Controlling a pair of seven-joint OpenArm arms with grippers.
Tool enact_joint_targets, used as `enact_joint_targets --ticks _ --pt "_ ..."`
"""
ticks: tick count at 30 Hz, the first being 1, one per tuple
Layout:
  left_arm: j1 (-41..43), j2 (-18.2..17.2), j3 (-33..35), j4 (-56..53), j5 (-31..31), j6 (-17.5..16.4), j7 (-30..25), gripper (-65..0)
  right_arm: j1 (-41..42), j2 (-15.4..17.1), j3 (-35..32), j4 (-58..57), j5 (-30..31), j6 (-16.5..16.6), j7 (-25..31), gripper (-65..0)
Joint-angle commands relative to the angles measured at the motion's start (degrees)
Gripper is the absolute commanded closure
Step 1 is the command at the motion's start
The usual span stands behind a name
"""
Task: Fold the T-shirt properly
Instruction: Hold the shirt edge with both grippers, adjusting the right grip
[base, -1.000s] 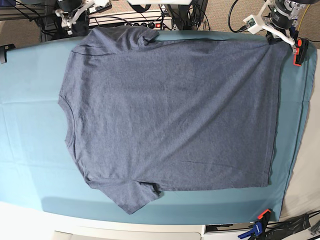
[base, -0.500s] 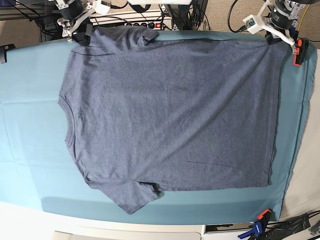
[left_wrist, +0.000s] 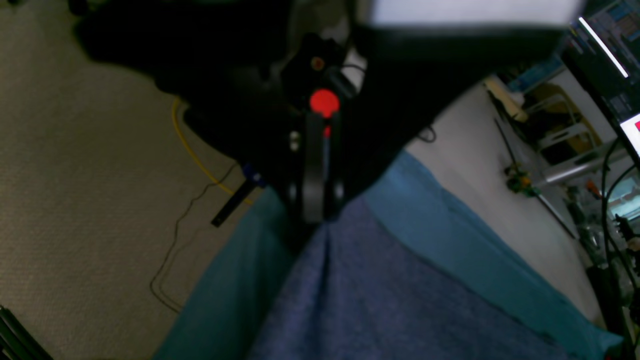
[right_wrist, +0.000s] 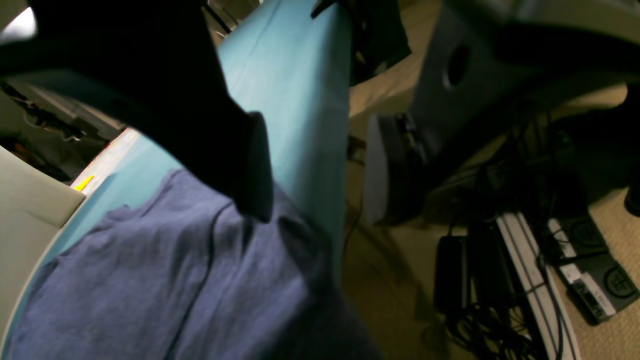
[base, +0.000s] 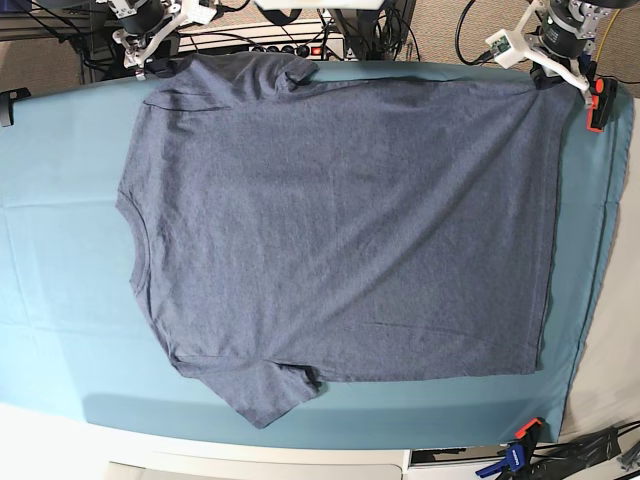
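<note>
T-shirt (base: 340, 225): blue-grey, spread flat on the table (base: 60, 290), plain side up, no lettering visible; neck toward the right gripper's end, hem toward the left gripper's end.
Left gripper (left_wrist: 316, 212): clenched on the T-shirt's hem corner at the table's far edge; the cloth rises into a small peak between its closed jaws, and a crease runs away from the pinch.
Left gripper in base view (base: 548, 72): at the top right corner of the shirt, just beside an orange clamp (base: 598, 105).
Right gripper (right_wrist: 310, 165): released, jaws spread wide, holding nothing; one dark finger (right_wrist: 250, 165) hangs just over the sleeve, the pale one (right_wrist: 376, 172) sits out past the table's edge, above the floor (right_wrist: 400, 280).
Right gripper in base view (base: 150, 45): at the top left, just beside the near sleeve.
Sleeve under the right gripper (right_wrist: 240, 260): draped over the table's edge, with a seam line running along it.
Teal cloth (left_wrist: 450, 240): covers the table, showing as a band around the shirt beside both grippers.
</note>
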Motion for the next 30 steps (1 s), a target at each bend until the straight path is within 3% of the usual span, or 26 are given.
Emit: enact_joint_targets --ticks 1,14,30 --pt "0.3 -0.7 -0.4 0.9 0.5 0.7 -0.2 0.0 0.3 0.6 0.1 0.7 -0.7 -1.7 0.2 -30.7" --pt "-0.6 -0.6 -0.4 0.9 0.5 0.7 -0.2 0.0 6.7 -1.6 -10.5 0.7 -1.7 -2.1 -1.1 -30.7" --pt "-0.6 -0.6 -0.4 0.9 0.5 0.7 -0.2 0.0 9.7 -1.6 -11.0 -4.2 -2.6 -2.2 -1.9 -30.7"
